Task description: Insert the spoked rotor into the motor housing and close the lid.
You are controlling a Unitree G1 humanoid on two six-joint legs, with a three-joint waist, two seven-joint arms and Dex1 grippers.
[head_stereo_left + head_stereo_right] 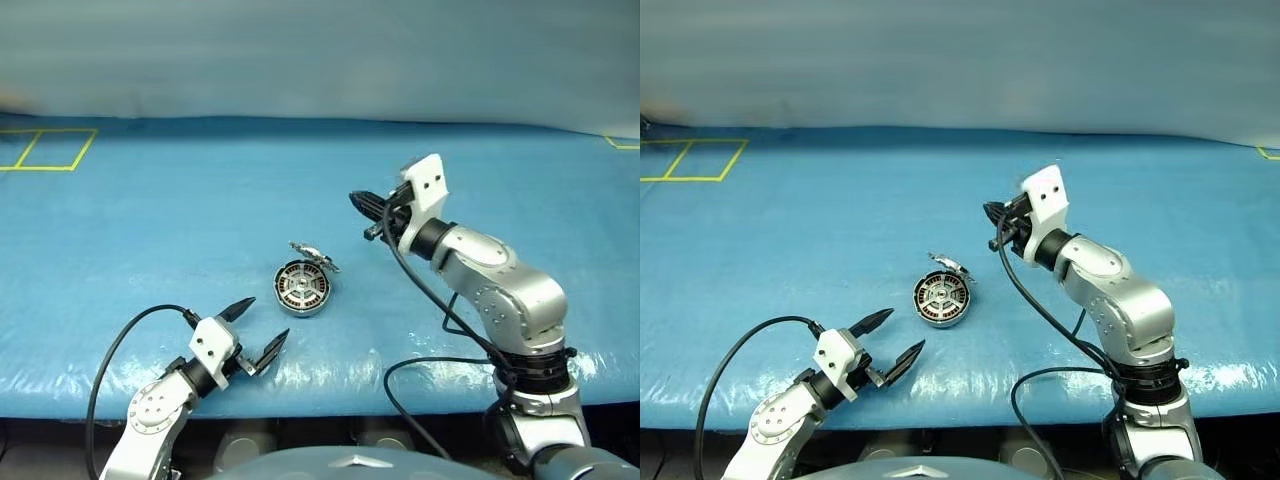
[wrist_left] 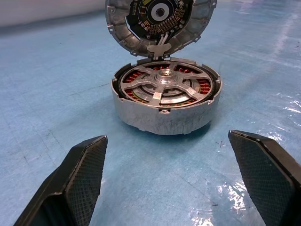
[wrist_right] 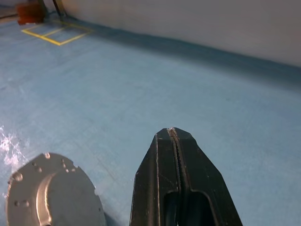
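Blue sheeting covers the table [image 1: 120, 230], and the motor housing [image 1: 302, 288] sits toward the middle of its near edge, spoked rotor [image 2: 162, 85] already seated inside. Its lid [image 2: 157, 23] stands hinged up. The right gripper [image 1: 365, 206], fingers pressed together and empty, should push the lid's back down squarely; the left gripper [image 1: 255, 330] waits splayed wide, empty.

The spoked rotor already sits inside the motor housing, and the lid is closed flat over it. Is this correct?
Not entirely. The spoked rotor does sit inside the motor housing, but the lid is not closed: it stands open, raised on its hinge at the housing's rim. The left wrist view shows this clearly, with the rotor's spokes uncovered below the lifted lid.
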